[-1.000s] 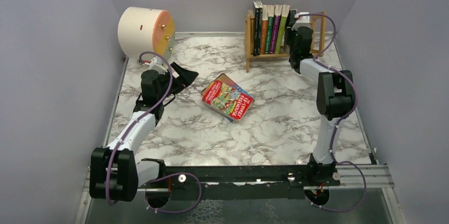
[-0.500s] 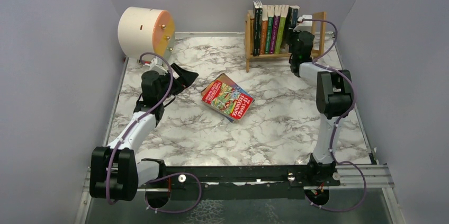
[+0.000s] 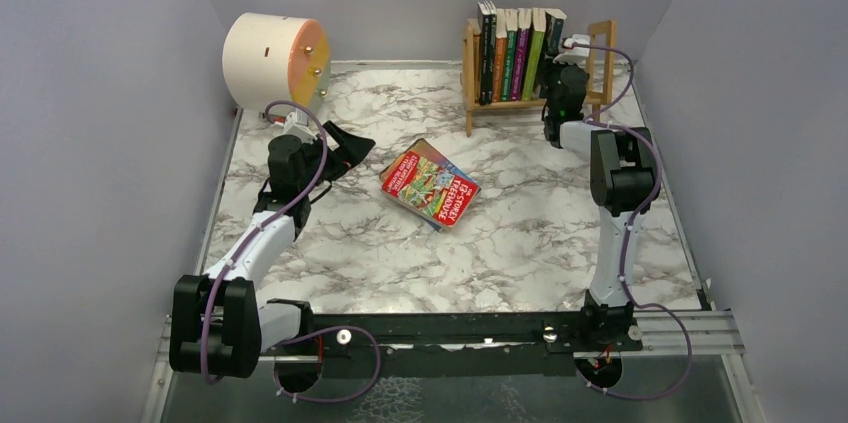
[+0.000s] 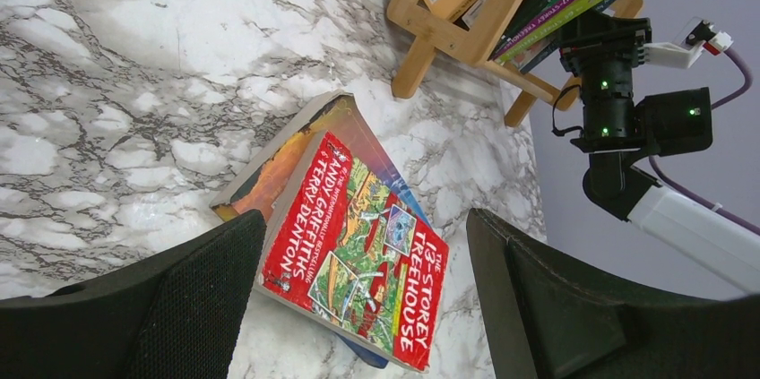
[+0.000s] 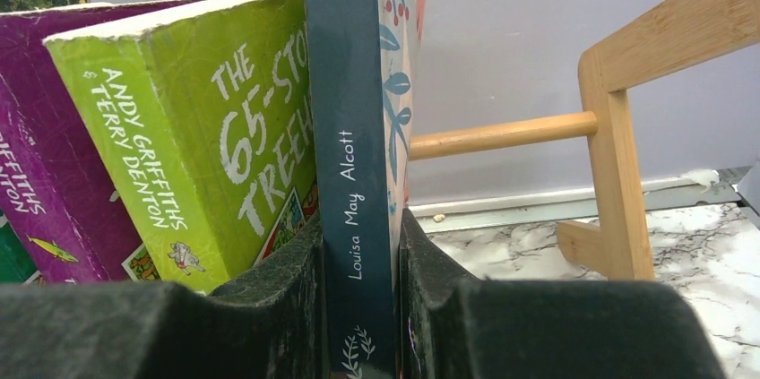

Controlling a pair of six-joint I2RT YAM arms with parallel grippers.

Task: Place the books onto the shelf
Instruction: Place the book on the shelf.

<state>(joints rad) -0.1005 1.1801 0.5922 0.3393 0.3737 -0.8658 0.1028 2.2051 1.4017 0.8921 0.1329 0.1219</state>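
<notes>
Grey walls, marble bench. Clamped in the right gripper: dark blue book, upright on the far-right shelf, beside the green book. Left gripper apart above the red book mid-bench. Could topple rightward on release, unsupported on that side. Since earlier: nudged left, closer against the row.

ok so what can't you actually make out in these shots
- Right wrist view: the foot of the dark-spined book, and whether it rests on the shelf, cut off by the bottom edge.
- Left wrist view: the cover of the lower book, mostly covered by the red book; the shelf is cut off by the top edge.
- Top view: spine titles on the shelf, too small to read.
</notes>
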